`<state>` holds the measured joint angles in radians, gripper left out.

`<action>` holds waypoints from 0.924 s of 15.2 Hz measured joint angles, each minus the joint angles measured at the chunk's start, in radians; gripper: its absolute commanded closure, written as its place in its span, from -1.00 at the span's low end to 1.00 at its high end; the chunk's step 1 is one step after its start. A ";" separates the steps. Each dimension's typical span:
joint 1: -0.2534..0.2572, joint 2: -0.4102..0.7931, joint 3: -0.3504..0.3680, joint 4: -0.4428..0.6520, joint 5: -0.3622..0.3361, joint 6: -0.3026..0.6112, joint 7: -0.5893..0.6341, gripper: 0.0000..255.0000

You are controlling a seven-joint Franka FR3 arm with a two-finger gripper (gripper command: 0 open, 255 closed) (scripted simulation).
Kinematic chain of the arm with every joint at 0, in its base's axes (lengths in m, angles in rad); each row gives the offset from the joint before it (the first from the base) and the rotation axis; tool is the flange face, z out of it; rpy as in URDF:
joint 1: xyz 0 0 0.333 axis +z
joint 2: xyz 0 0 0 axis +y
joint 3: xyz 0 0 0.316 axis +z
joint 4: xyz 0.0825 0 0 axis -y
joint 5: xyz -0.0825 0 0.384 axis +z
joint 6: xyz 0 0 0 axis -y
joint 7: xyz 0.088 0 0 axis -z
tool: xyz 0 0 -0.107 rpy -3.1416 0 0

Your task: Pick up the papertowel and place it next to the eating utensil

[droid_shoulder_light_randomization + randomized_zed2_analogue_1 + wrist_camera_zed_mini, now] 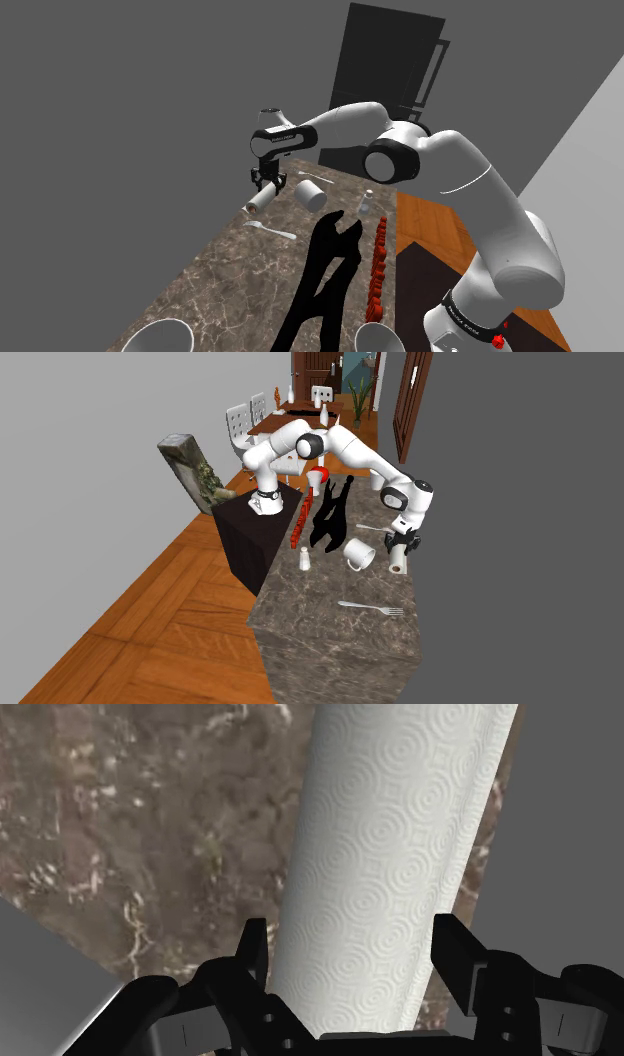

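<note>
In the shoulder view, the claw [268, 181] hangs directly over the paper towel roll [261, 201]. The roll lies on its side on the marbled counter [220, 290], and a white utensil [272, 230] lies near the claw, towards the stand.

In the second exterior view, the roll sits just under the claw, with a mug [358, 555] just beside it.

In the wrist view, the fingers [252, 954] stand apart and closely straddle the roll. A sliver of counter shows beside one finger, so nothing seems to be gripped yet. The squeeze should stay centred and gentle, because the soft roll may squash or roll away.
</note>
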<state>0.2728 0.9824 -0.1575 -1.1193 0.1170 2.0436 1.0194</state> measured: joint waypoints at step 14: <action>0.001 -0.050 -0.005 0.005 -0.005 -0.055 -0.001 1.00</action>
<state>0.2739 0.9320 -0.1620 -1.1148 0.1125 1.9884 1.0188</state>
